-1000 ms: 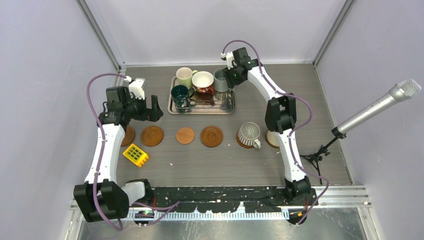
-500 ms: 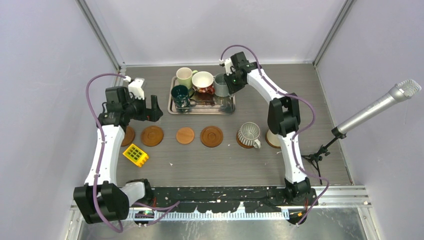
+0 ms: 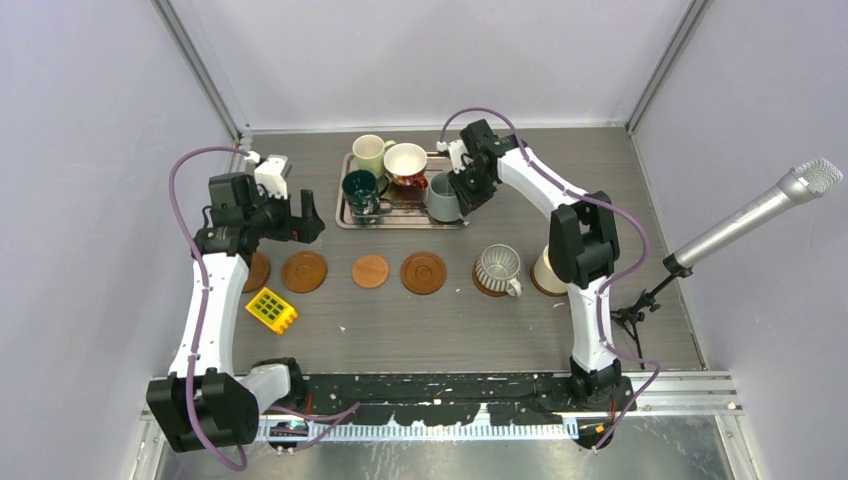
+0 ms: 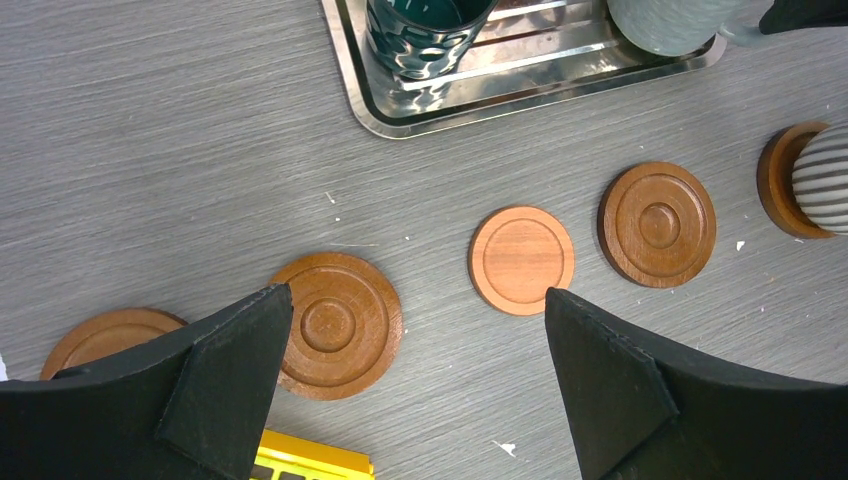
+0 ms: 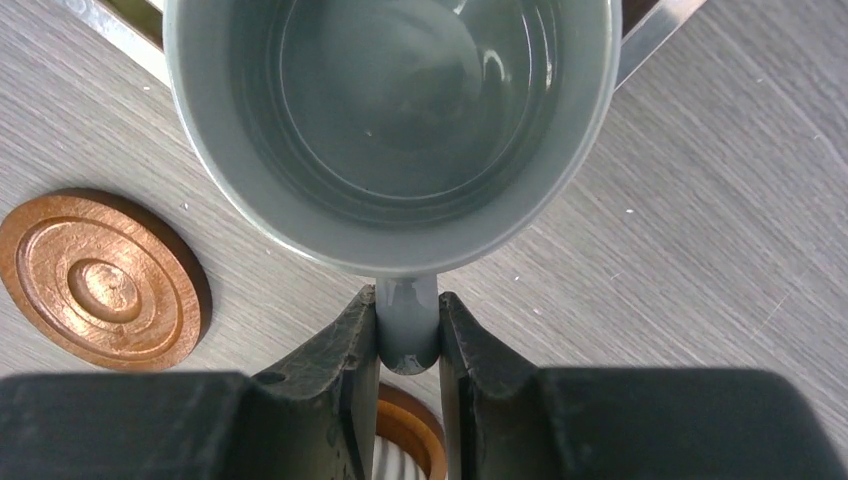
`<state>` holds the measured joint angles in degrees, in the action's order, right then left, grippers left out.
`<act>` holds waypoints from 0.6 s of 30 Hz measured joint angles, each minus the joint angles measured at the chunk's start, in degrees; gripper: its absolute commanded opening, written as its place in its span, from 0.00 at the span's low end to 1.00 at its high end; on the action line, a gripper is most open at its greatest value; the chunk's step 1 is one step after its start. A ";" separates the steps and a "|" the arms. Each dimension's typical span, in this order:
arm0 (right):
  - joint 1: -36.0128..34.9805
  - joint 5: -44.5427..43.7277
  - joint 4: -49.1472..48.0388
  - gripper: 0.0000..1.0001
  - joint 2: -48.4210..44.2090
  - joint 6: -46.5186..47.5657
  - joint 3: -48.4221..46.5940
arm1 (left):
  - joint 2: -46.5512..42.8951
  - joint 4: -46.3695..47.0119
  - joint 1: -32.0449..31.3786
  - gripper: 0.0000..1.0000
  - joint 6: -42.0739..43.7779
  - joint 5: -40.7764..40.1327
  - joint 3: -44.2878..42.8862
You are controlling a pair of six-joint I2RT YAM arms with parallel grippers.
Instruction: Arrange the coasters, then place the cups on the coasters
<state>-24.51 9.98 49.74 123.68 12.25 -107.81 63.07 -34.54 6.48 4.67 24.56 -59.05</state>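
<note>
Pinching the grey-blue cup (image 5: 390,120) by its handle to keep it upright, the right gripper (image 5: 408,330) holds it over the tray (image 3: 400,225)'s near right corner, while the left gripper (image 4: 417,300) hangs wide open above coasters (image 4: 335,325) by the tabletop (image 4: 150,150)'s left edge.

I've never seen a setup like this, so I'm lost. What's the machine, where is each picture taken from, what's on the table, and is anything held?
These are two robot arms bolted at the table's near edge. One picture looks down from above; the other two come from a camera on each wrist. On the table: a silver tray with three mugs, a row of wooden coasters, a ribbed mug and a cream mug each on a coaster, a yellow grid block. A microphone stands at the right. The right gripper pinches a grey-blue mug by its handle at the tray's corner. The left gripper hangs open above the coasters, holding nothing.
</note>
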 measured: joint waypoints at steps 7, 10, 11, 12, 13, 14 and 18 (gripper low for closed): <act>-1.05 -2.38 5.90 0.46 1.29 -0.68 -3.41 | -0.04 0.00 0.00 1.00 0.00 0.00 0.00; -1.09 -3.15 7.72 0.50 3.04 -1.11 -6.54 | -0.22 0.00 0.00 1.00 0.04 -0.04 0.00; -1.09 -3.37 8.24 0.51 3.85 -1.49 -7.74 | -0.28 0.02 0.00 1.00 0.04 -0.09 0.00; -1.09 -3.50 8.50 0.51 4.44 -1.68 -8.44 | -0.33 0.02 0.00 1.00 0.07 -0.15 0.00; -1.09 -3.63 8.94 0.51 5.11 -1.81 -9.16 | -0.35 0.02 0.00 1.00 0.07 -0.22 0.00; -1.09 -3.80 9.40 0.51 5.75 -1.92 -9.79 | -0.35 0.02 0.00 1.00 0.07 -0.37 0.00; -1.14 -4.15 11.61 0.46 8.22 -2.05 -12.55 | -0.35 0.02 0.00 1.00 0.09 -0.52 0.00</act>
<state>-25.65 5.82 61.34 131.90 10.20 -120.36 62.72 -34.52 6.48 4.75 24.03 -59.05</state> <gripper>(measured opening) 0.501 0.996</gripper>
